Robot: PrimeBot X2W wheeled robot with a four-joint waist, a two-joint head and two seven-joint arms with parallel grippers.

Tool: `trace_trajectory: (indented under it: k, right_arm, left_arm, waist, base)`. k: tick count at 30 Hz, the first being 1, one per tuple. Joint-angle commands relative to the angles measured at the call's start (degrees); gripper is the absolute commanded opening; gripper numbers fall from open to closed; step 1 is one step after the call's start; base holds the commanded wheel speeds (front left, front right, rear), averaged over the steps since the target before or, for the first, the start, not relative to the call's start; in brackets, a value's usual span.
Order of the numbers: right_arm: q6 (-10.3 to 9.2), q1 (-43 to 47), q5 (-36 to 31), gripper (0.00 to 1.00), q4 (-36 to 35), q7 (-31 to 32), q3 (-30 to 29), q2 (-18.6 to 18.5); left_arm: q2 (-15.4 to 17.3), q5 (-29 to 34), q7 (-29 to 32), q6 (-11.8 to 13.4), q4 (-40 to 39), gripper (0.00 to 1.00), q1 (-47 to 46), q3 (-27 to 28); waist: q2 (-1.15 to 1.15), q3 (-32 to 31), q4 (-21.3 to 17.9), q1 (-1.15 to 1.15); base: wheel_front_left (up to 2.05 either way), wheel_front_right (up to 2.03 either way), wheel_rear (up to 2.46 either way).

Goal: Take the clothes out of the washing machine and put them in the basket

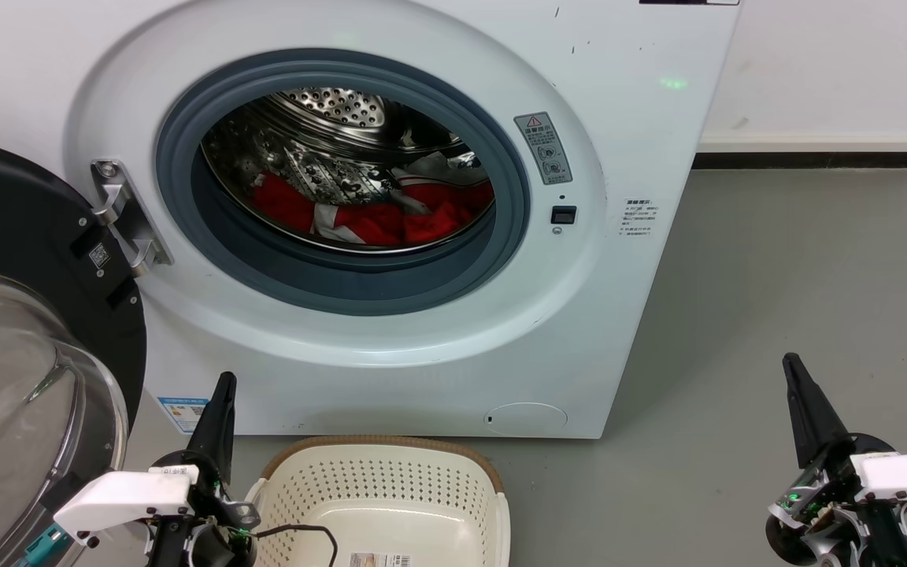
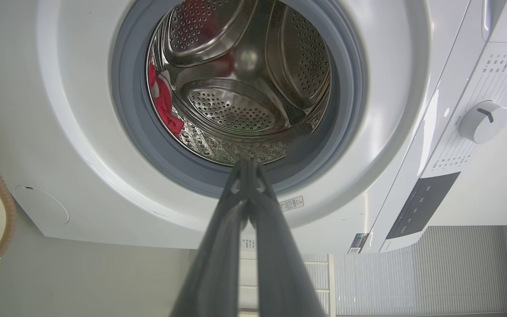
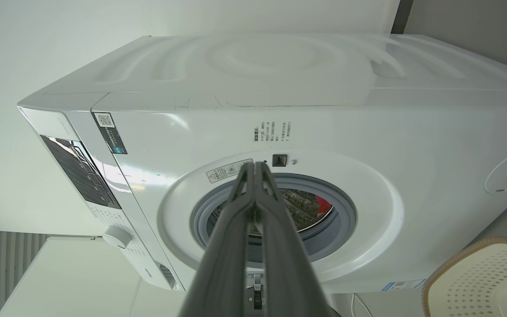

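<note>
nearest: left gripper low at the left, right gripper low at the right, both fingers pressed together, holding nothing. both hang short of the washer, well apart from each other.

basket sits on the floor between them, closer to the left gripper, just in front of the washer's base. no clothes in it. a thin black cable loops across its near part.

door hangs open at the left, close beside the left arm.

washer: grey seal rings the opening, steel drum behind it. clothes lie in a red-and-white heap on the drum floor, low and toward the front. task not yet begun, by my reading.

risks from here:
- closed fingers pushed into the heap would only shove it deeper; they need to spread before contact.
- the heap lies below the seal's lip, so a reach angled too low would strike the seal or the drum edge.
- the left arm swinging wide could knock the door.
- two garments lie tangled together; a pinch on one may drag the other over the lip, and it could land on the floor short of the basket.
- trailing cloth could catch on the seal on the way out.
- cloth dropped in could snag the cable.
</note>
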Motion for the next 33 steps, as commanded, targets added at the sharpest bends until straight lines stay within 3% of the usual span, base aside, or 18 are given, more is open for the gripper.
trace_trajectory:
  k: [1,27,28,33]
  right_arm:
    - [-0.02,-0.7,-0.2,0.00,0.1,0.0,0.0,0.2]
    - [-0.02,-0.7,-0.2,0.00,0.1,0.0,0.1,0.2]
    - [-0.02,-0.7,-0.2,1.00,0.1,0.0,0.1,0.2]
    - [-0.01,1.2,-0.2,1.00,1.2,-0.5,0.2,0.0]
  left_arm:
    - [-0.1,-0.1,0.1,-0.2,0.0,0.00,-0.4,0.1]
    - [-0.1,-0.1,0.1,-0.2,0.0,0.00,-0.4,0.1]
    - [-0.1,-0.1,0.1,-0.2,0.0,1.00,-0.4,0.1]
    - [-0.1,0.1,-0.6,0.0,0.9,1.00,1.2,-0.5]
  waist:
    - [0.00,0.0,0.0,0.00]
    - [0.00,0.0,0.0,0.00]
    - [0.00,0.0,0.0,0.00]
    - [0.00,0.0,0.0,0.00]
  base:
    - [0.00,0.00,0.00]
    - [0.00,0.00,0.00]
    - [0.00,0.00,0.00]
    - [0.00,0.00,0.00]
